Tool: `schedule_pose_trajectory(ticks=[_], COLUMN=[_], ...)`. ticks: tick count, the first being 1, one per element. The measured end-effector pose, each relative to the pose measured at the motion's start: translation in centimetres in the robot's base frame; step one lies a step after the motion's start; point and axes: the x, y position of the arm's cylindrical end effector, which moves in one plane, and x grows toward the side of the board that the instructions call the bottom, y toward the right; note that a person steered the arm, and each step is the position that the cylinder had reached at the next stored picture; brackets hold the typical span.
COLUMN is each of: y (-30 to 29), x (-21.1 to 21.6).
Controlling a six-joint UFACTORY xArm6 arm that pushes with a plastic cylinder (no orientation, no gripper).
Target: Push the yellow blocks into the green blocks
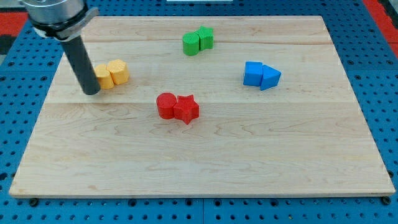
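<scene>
At the far left of the board: my tip (91,91) rests on the wooden board (205,162), the dark rod rising from it up and to the left out of view.
Tip against yellow: I read the tip as touching, or just beside, the left face of the left yellow block; the rod hides part of that face, so I cannot tell which.
Jaws: this rig carries none, only the straight rod, so there is nothing apart, together or clamped to report.
Yellow pair: two yellow blocks (112,74) stand side by side and touching, left of centre and toward the far edge; the right one looks many-sided, the left one's shape I cannot make out.
Red pair: a red cylinder (166,105) and a red star-shaped block (187,109) touch each other near the board's middle, nearer than the yellow pair and to its right.
Green pair: two green blocks (198,41) touch each other at the far edge, right of the yellow pair and well apart from it; the left one looks rounded, the right one notched.
Blue pair: a blue cube-like block (252,73) and a blue wedge (270,77) touch each other at the right.
Surround: blue pegboard (373,37) lies around the board.
</scene>
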Motion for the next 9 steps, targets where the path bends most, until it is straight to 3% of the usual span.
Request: schedule_pose_trajectory(ticks=[1,3,5,9], y=[-2.5,1.8,-0.1,12.3], x=[-0.2,-0.7,-1.6,-4.8])
